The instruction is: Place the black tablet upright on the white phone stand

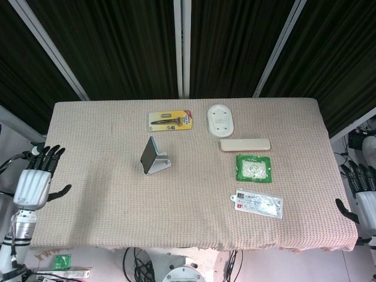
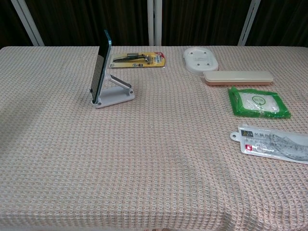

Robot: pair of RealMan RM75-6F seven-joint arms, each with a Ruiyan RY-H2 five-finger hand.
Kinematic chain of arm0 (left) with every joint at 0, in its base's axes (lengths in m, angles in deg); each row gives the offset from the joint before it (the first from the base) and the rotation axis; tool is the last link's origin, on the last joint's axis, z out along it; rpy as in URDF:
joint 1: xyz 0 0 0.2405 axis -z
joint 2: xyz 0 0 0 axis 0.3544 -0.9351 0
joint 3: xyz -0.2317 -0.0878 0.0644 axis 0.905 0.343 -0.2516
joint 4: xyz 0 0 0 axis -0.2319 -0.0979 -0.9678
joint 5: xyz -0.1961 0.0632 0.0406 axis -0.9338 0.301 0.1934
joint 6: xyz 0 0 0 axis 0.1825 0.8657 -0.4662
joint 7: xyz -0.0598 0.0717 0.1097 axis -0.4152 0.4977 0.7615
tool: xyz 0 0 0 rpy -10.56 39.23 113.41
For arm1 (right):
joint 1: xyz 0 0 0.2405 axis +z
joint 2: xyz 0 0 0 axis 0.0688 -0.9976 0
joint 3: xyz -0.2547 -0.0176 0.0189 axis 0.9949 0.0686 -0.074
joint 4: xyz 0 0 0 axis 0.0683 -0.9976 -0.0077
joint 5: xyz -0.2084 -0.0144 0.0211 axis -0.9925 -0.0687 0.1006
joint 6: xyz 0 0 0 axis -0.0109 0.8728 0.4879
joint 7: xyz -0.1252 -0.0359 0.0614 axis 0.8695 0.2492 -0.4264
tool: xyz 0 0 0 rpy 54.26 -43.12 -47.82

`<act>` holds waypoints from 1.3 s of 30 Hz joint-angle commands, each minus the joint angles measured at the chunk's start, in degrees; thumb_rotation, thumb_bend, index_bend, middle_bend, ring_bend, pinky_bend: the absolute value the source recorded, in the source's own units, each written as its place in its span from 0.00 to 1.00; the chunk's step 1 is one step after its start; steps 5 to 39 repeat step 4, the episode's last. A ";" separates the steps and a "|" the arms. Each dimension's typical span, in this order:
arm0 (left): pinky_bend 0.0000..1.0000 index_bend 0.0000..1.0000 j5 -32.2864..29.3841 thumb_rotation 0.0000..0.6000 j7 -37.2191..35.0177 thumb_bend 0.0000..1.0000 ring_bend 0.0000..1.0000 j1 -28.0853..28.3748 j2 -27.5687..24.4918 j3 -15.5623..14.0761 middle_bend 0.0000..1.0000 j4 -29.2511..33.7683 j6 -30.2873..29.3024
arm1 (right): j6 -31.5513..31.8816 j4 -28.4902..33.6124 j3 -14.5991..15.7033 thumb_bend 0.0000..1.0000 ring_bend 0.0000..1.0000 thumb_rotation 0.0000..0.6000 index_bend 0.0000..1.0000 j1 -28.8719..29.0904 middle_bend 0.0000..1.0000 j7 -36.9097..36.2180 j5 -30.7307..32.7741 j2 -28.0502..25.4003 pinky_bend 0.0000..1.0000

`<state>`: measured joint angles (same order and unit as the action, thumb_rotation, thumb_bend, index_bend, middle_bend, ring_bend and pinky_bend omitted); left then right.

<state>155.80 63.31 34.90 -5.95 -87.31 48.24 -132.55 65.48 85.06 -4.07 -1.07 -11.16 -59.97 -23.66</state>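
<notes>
The black tablet [image 1: 148,155] [image 2: 101,67] with a teal edge stands upright, leaning back on the white phone stand [image 1: 159,165] [image 2: 114,96], left of the table's middle. Nothing touches it. My left hand [image 1: 34,181] hangs off the table's left edge with its fingers spread and holds nothing. My right hand [image 1: 363,195] shows at the far right, beyond the table's right edge, fingers apart and empty. Neither hand appears in the chest view.
A yellow razor pack [image 1: 170,120] [image 2: 138,59] lies behind the stand. To the right are a white oval case [image 1: 220,120], a beige long box [image 1: 245,144], a green packet [image 1: 254,168] and a ruler pack [image 1: 257,203] near the front right.
</notes>
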 commanded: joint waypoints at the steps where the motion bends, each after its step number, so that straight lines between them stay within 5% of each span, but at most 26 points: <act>1: 0.22 0.08 -0.81 0.84 -1.95 0.14 0.07 -4.65 -1.57 -3.00 0.06 -1.02 -1.38 | -0.48 0.04 0.11 0.21 0.00 1.00 0.00 0.13 0.00 0.42 0.27 0.34 0.00; 39: 0.22 0.08 -0.90 0.83 -3.00 0.14 0.07 -6.18 -1.03 -2.84 0.06 -2.13 -2.93 | -0.88 0.44 0.19 0.21 0.00 1.00 0.00 0.34 0.00 0.89 0.29 0.47 0.00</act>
